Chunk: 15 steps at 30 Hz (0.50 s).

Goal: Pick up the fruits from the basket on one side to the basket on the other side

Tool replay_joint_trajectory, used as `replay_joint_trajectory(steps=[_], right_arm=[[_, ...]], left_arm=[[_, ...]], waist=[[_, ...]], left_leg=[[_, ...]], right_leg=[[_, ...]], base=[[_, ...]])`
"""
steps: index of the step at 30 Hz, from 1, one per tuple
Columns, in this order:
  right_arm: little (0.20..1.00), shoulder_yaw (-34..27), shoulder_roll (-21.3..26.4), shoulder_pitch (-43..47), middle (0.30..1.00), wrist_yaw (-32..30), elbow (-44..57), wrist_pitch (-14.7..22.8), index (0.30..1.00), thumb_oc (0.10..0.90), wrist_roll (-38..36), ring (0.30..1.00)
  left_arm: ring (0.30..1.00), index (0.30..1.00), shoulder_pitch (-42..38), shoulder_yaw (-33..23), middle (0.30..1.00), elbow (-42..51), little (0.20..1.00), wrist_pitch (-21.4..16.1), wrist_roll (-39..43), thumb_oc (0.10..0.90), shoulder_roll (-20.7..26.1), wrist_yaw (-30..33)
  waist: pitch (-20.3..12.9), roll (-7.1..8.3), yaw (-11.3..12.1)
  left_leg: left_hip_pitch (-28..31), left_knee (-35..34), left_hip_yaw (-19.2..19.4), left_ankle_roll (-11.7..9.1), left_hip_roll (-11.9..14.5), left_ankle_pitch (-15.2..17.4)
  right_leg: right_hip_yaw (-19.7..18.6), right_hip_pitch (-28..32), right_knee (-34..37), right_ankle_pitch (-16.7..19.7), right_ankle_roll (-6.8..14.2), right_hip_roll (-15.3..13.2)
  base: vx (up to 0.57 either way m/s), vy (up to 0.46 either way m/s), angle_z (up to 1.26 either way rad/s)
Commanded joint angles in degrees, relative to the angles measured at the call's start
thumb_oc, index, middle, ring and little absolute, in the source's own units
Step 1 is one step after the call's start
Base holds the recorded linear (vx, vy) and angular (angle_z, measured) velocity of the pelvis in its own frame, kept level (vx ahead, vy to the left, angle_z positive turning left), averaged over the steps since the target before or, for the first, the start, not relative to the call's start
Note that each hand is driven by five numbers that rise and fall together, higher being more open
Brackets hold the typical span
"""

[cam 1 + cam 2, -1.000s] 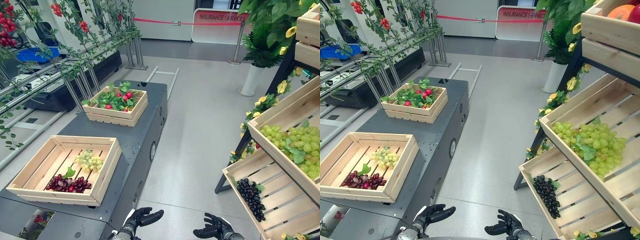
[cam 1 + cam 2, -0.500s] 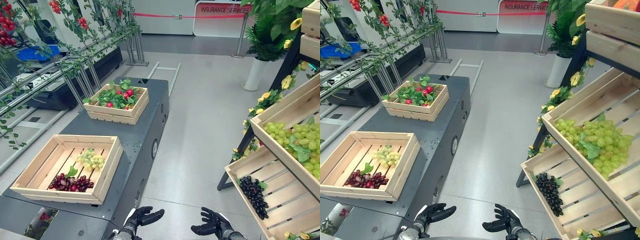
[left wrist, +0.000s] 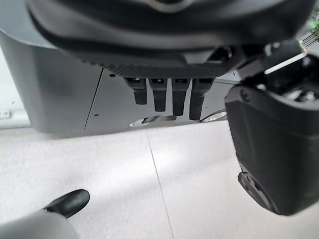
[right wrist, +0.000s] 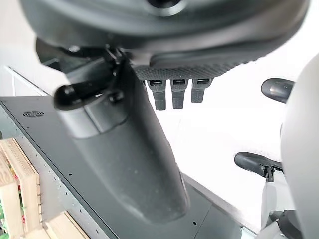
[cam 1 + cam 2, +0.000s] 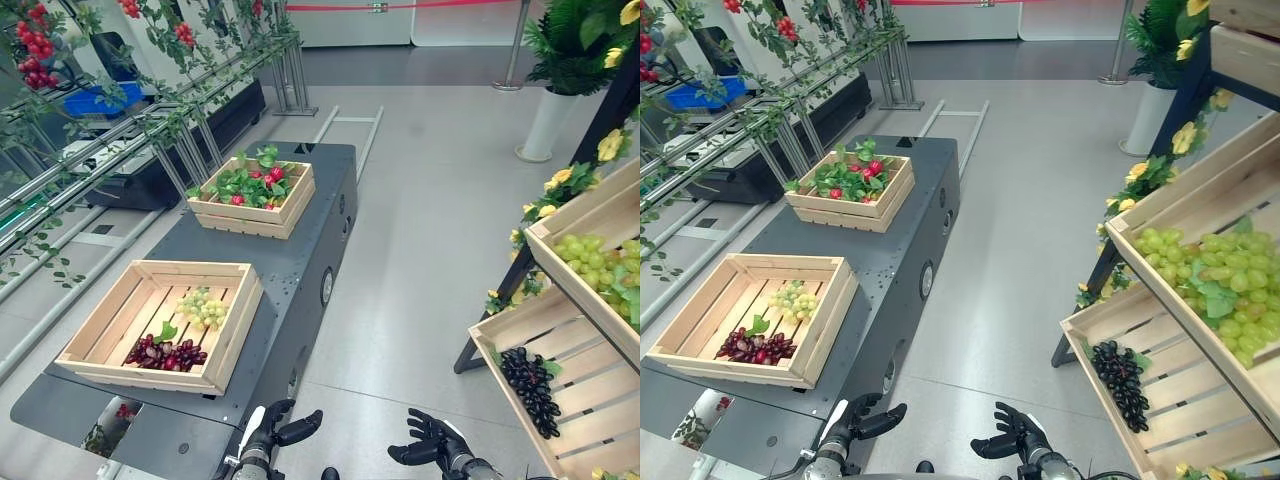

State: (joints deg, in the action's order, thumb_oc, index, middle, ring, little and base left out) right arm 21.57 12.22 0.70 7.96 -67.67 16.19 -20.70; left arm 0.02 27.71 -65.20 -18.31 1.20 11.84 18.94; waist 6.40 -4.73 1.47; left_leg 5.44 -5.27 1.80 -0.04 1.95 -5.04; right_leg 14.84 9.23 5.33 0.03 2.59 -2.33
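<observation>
Both dark hands hang low over the grey floor, empty. The left hand (image 5: 278,432) has its fingers relaxed and spread, grasping nothing, and it sits just beside the near edge of the long dark grey counter (image 5: 290,265). The right hand (image 5: 428,447) is likewise released, fingers loosely extended, well apart from any fruit.

Ahead of the left hand, on the counter, stands a shallow pale wooden slatted crate (image 5: 110,325). Inside it lie a bunch of dark red grapes (image 5: 166,353) with a green leaf, nearer the hand, and a small bunch of pale green grapes (image 5: 203,308) just beyond. Farther along the counter from that hand sits a second pale wooden crate (image 5: 292,204) with red fruits among green leaves (image 5: 252,184).

Off to the outer side of the right hand, a tilted wooden shelf rack (image 5: 1160,395) carries a bunch of black grapes (image 5: 1119,378) on its lower tray and a heap of light green grapes (image 5: 1212,281) on the tray above.
</observation>
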Motion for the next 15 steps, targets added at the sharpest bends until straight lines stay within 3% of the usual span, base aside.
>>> replay_joint_trajectory(steps=[1, 2, 5, 7, 12, 13, 15], right_arm=[[0.900, 2.3, 0.1, 5.6, 0.900, 1.6, 3.8, 3.2, 0.900, 0.800, -1.6, 0.900], [0.900, 2.3, 0.2, 5.5, 0.900, 0.8, 4.2, 3.6, 0.900, 0.800, -1.9, 0.900], [0.900, 1.1, 0.6, 5.6, 0.900, -3.7, 5.5, 6.5, 0.900, 0.800, -5.8, 0.900], [0.900, 0.3, 0.6, 6.4, 0.900, -5.0, 5.1, 8.0, 0.900, 0.800, -7.6, 0.900], [0.900, -1.0, -0.6, 8.1, 0.900, -6.4, 3.3, 9.1, 0.900, 0.800, -8.5, 0.900], [0.900, -1.0, -0.6, 8.1, 0.900, -6.4, 3.3, 9.2, 0.900, 0.800, -8.4, 0.900], [0.900, -1.1, -0.4, 7.4, 0.900, -7.6, 7.1, 8.8, 0.900, 0.800, -6.8, 0.900]], left_arm=[[0.900, 0.900, -4.9, -0.1, 0.900, 1.3, 0.900, -5.9, -3.1, 0.800, -0.5, 2.9], [0.900, 0.900, -5.1, -0.3, 0.900, 1.6, 0.900, -6.1, -3.0, 0.800, -0.3, 2.8], [0.900, 0.900, -7.1, 0.5, 0.900, 2.1, 0.900, -8.3, -5.9, 0.800, -0.2, 4.1], [0.900, 0.900, -8.9, 1.2, 0.900, 1.8, 0.900, -9.6, -4.8, 0.800, -0.4, 6.0], [0.900, 0.900, -10.4, -1.2, 0.900, 3.9, 0.900, -17.5, -3.7, 0.800, 0.6, 6.7], [0.900, 0.900, -10.4, -1.2, 0.900, 4.2, 0.900, -17.5, -3.5, 0.800, 0.7, 6.4], [0.900, 0.900, -10.8, -1.4, 0.900, 13.4, 0.900, -16.1, -6.0, 0.800, 3.9, 5.9]], waist=[[3.2, 3.17, 1.7], [3.2, 3.10, 1.7], [3.6, 2.37, 0.2], [4.0, 2.47, -0.4], [4.0, 2.91, 1.4], [4.1, 2.92, 1.5], [4.4, 2.61, 2.0]], left_leg=[[1.4, 5.4, 3.5, -1.3, -2.7, 8.2], [1.2, 5.0, 4.3, -1.4, -2.3, 7.8], [-0.1, 0.3, 12.9, -4.0, 1.8, 3.6], [-1.6, 0.3, 16.6, -4.6, 3.1, 2.6], [0.2, 0.3, 13.1, -1.3, 0.4, 5.4], [0.3, 0.3, 13.1, -1.2, 0.3, 5.5], [0.8, 0.3, 12.4, 0.4, -1.0, 6.0]], right_leg=[[0.3, 2.1, -0.5, -2.5, -1.4, -2.6], [0.9, 1.9, -0.9, -2.7, -1.4, -2.6], [4.9, 1.5, -3.4, -5.1, -1.3, -3.2], [6.6, 1.1, -4.9, -6.2, -1.3, -4.0], [7.5, 0.7, -8.3, -6.5, 1.0, -7.9], [7.6, 0.7, -8.5, -6.5, 1.1, -8.1], [7.5, -1.6, -17.4, -6.7, 2.0, -11.0]], base=[[0.02, 0.071, 0.19], [0.01, 0.148, 0.25], [0.00, 0.232, 0.68], [0.04, 0.263, 1.36], [0.16, 0.268, 0.55], [0.23, 0.286, 0.17], [0.23, 0.328, 0.17]])
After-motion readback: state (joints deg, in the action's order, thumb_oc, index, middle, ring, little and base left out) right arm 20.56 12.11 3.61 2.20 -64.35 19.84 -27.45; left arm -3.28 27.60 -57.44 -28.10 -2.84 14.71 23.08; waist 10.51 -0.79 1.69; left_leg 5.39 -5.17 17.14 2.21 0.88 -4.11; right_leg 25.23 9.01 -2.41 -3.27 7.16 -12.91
